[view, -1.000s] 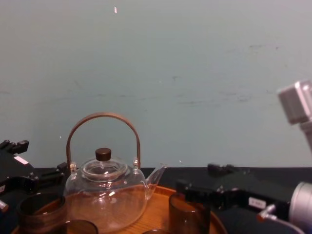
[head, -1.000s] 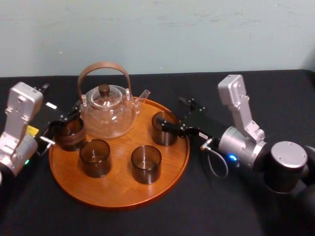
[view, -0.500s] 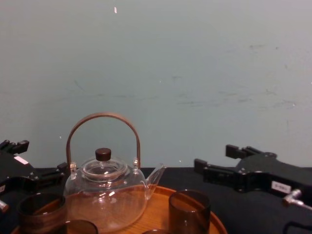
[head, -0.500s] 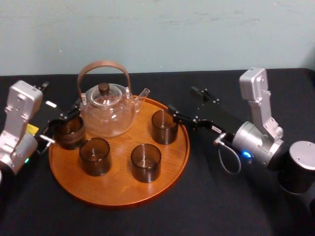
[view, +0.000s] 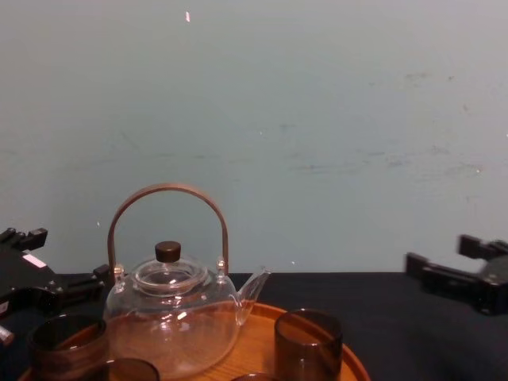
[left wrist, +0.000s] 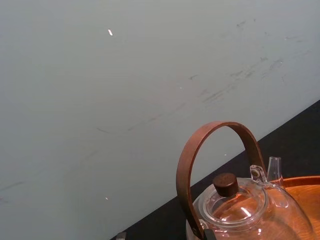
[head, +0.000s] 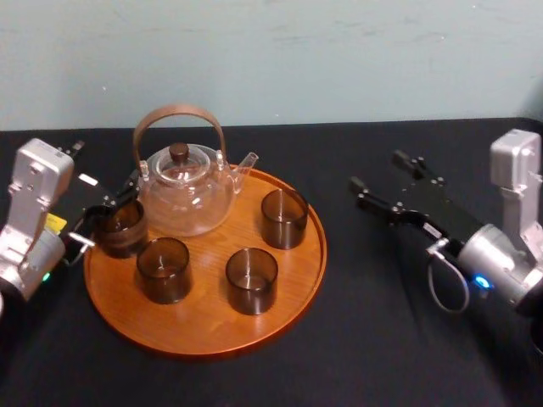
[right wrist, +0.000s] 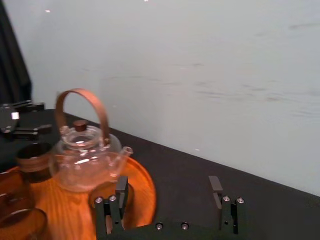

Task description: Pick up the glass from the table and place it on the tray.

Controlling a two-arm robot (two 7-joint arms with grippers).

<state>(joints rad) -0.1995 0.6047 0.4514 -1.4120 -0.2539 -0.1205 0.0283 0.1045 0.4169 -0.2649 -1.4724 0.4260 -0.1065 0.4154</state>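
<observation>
The round orange-brown tray [head: 208,326] lies in the middle of the black table with several dark smoked glasses standing upright on it. The glass [head: 284,218] on its right side, also in the chest view [view: 308,343], stands free. My right gripper [head: 376,170] hovers open and empty over the table well to the right of the tray; its fingers [right wrist: 121,186] are spread wide, and it enters the chest view at the right edge [view: 438,251]. My left gripper [head: 106,168] is open at the tray's left rim, just behind another glass [head: 119,227].
A glass teapot [head: 187,188] with a brown arched handle and dark lid knob sits at the back of the tray, also in the left wrist view [left wrist: 240,212] and right wrist view [right wrist: 85,160]. A pale green wall closes the back. Black tabletop lies right of the tray.
My right gripper has drawn back to the right, away from the glass on the tray's right side, which stays standing there. The left arm has not moved.
</observation>
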